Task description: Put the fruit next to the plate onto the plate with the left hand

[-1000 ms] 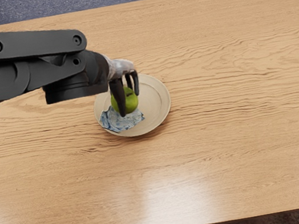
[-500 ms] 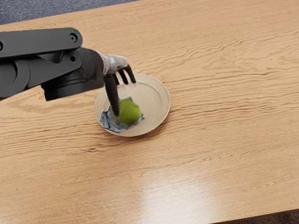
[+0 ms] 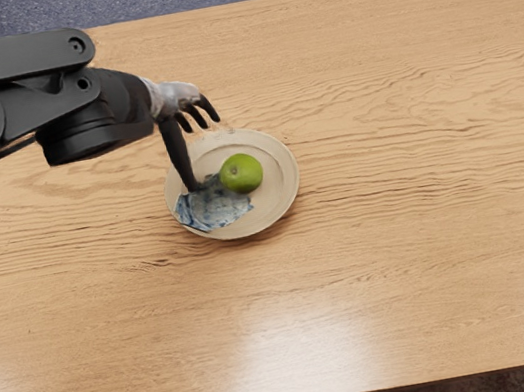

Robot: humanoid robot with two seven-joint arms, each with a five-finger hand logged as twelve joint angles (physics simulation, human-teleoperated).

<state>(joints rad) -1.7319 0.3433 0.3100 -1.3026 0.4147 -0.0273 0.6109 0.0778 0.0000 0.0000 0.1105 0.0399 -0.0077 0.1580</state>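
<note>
The green fruit [image 3: 241, 173] lies on the cream plate [image 3: 278, 185], beside a blue-and-white patch [image 3: 207, 209] on the plate's left part. The left hand [image 3: 180, 119] hangs over the plate's upper-left rim, fingers [image 3: 178, 155] spread, gripping nothing. Wooden table [image 3: 420, 229] surrounds them.

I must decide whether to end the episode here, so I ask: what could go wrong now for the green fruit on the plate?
1. The green fruit lies loose on the plate, free of the open left hand; being round, it might roll toward the rim.
2. One finger reaches down to the plate's left edge, beside the fruit; a careless move could perhaps nudge the fruit or drag the plate.
</note>
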